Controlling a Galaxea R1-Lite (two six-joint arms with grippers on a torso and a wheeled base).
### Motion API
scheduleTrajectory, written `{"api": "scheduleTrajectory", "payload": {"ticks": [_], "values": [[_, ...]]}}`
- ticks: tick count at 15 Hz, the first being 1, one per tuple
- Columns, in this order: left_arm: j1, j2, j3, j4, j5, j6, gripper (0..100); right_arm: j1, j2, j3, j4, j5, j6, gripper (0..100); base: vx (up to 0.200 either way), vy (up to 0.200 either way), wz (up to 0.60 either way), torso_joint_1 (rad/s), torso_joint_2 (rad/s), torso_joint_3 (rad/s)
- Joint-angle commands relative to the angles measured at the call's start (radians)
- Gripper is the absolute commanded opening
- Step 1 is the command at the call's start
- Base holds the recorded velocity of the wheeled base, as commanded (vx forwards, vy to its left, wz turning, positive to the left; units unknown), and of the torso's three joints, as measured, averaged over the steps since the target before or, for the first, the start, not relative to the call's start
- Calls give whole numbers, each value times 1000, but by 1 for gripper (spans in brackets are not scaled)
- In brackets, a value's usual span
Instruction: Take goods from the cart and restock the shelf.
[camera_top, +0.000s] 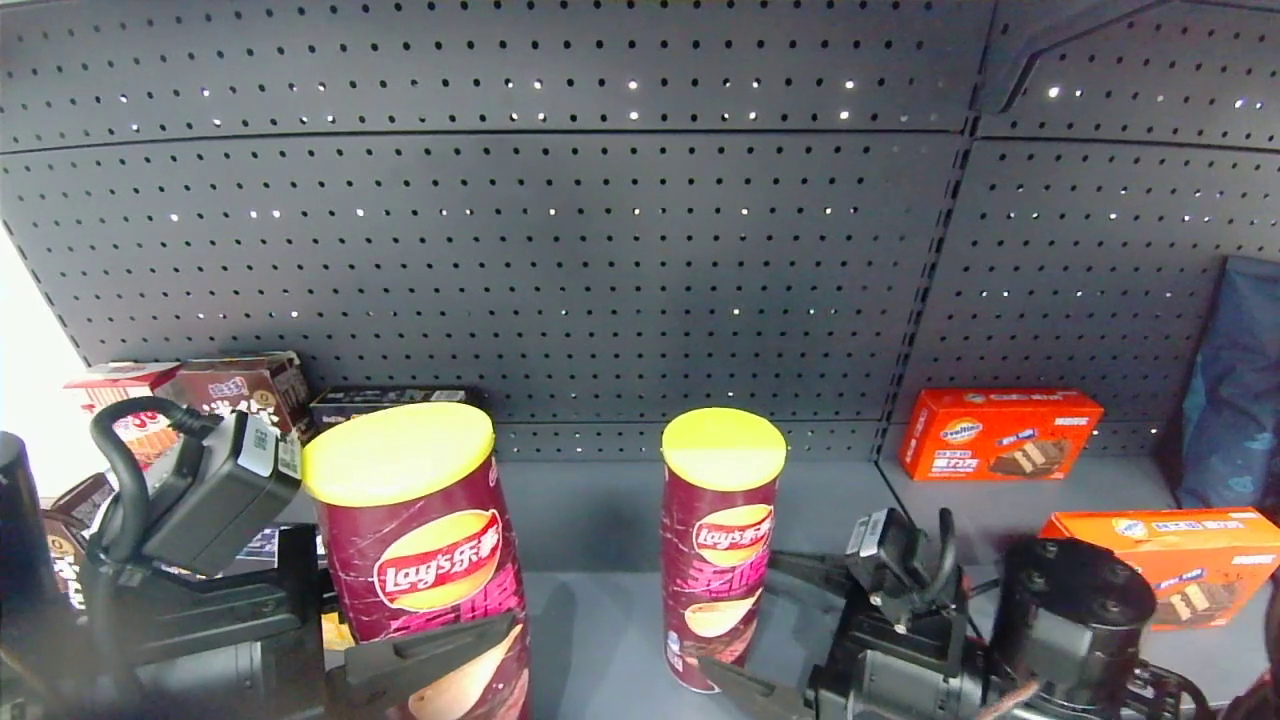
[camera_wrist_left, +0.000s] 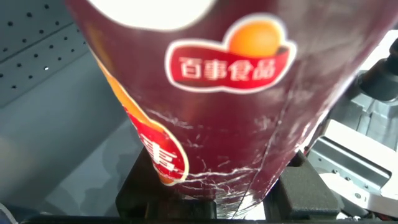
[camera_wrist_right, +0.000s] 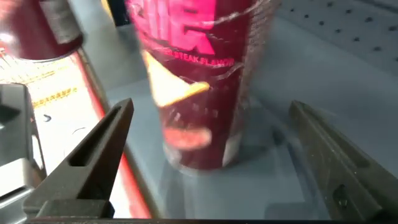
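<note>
Head view. Item: first can (camera_top: 410, 540), a maroon cardboard cylinder with a yellow plastic lid, was near upright at the left front of the grey metal shelf (camera_top: 600, 520). It was clamped low on its body by the left pincer (camera_top: 430, 655). Item: second can (camera_top: 722, 540), same maroon cylinder and yellow lid, stood upright mid-shelf between the spread fingers of the right pincer (camera_top: 775, 630). An orange cardboard box (camera_top: 1000, 432) lay at the right rear. Brown boxes (camera_top: 240, 388) sat at the left rear, against the dark perforated back panel (camera_top: 600, 250).

Left wrist view. The left pincer (camera_wrist_left: 224, 202) was closed on the first can (camera_wrist_left: 217, 93).

Right wrist view. The right pincer (camera_wrist_right: 214, 174) gaped wide. The second can (camera_wrist_right: 193, 81) stood on the shelf (camera_wrist_right: 292, 93) between its fingers, clear of both.
</note>
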Motion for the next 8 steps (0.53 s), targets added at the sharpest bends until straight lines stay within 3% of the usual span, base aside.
{"api": "scheduleTrajectory", "payload": {"ticks": [1,3,5,7,8], "values": [[3,-16,19,0,0,0,0,-40,-234,132,11,-34,-3,100,0,0,0,0,0,0],[0,-30,40,0,12,0,0,-137,-429,190,71,-34,-17,100,0,0,0,0,0,0],[-4,-34,42,0,14,0,0,-238,-623,192,236,-42,-29,100,0,0,0,0,0,0],[-4,-33,42,-1,20,1,0,-296,-752,195,381,-155,-29,100,0,0,0,0,0,0],[-6,-33,42,-1,24,1,0,-339,-774,210,384,-190,-29,100,0,0,0,0,0,0]]}}
